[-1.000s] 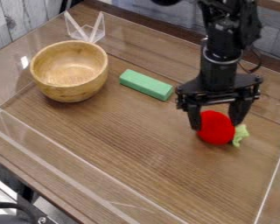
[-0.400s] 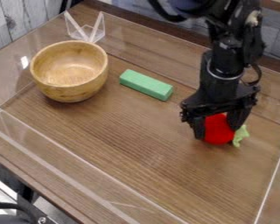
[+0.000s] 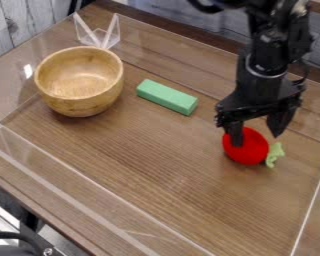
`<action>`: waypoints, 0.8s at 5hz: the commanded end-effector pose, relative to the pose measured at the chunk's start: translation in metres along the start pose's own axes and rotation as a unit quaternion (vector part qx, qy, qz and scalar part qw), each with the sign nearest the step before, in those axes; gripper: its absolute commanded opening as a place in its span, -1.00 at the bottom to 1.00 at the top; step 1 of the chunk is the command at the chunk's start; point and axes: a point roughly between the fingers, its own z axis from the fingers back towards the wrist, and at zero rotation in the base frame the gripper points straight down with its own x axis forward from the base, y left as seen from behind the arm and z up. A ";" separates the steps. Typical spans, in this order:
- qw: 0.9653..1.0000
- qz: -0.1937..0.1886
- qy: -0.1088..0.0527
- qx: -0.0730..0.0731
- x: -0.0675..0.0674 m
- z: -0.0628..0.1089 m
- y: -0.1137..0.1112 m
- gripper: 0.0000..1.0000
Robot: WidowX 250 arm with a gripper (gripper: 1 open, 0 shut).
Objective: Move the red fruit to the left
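The red fruit lies on the wooden table at the right, its pale green leafy stem pointing right. My gripper hangs straight down over it, open, with one dark finger on the fruit's left and the other on its far right side. The fingers straddle the fruit's top and I cannot tell if they touch it. The fruit rests on the table.
A wooden bowl stands at the back left. A flat green block lies between the bowl and the fruit. Clear plastic walls edge the table on all sides.
The gripper has rolled about its vertical axis and shifted slightly right and back. The fruit has stayed in place on the table.
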 end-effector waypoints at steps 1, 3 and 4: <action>1.000 -0.004 -0.016 -0.019 -0.002 0.020 -0.017 1.00; 0.997 0.066 -0.038 -0.005 -0.004 0.013 0.005 1.00; 0.998 0.051 -0.036 -0.008 0.004 0.023 0.010 1.00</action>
